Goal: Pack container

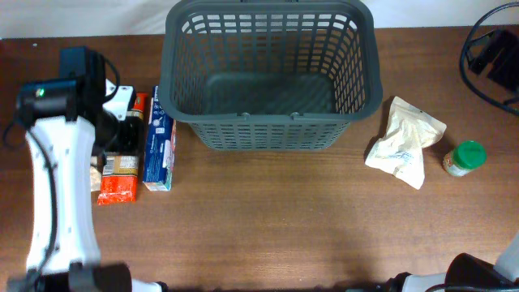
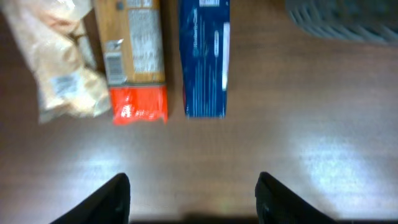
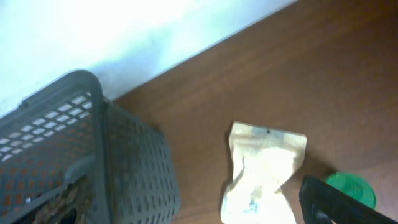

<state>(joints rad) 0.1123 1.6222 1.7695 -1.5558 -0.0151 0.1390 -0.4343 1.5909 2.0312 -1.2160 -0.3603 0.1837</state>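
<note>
The container, a large dark grey basket [image 1: 272,134], stands empty at the back middle of the table. It also shows in the right wrist view [image 3: 124,168] and at the top right corner of the left wrist view [image 2: 348,22]. My left gripper [image 2: 193,199] is open and empty, hovering over bare table just short of a blue box [image 2: 205,59] and an orange box with a red end [image 2: 134,62]. In the overhead view it [image 1: 122,134] is above those boxes, left of the basket. Both fingers of my right gripper [image 3: 329,202] show, far out to the sides.
A pale bag [image 2: 62,62] lies left of the orange box. Right of the basket lie a white pouch [image 1: 405,142] and a green-lidded jar [image 1: 465,158], both also in the right wrist view, pouch [image 3: 264,168] and jar [image 3: 351,186]. Black cables [image 1: 495,53] sit at the back right.
</note>
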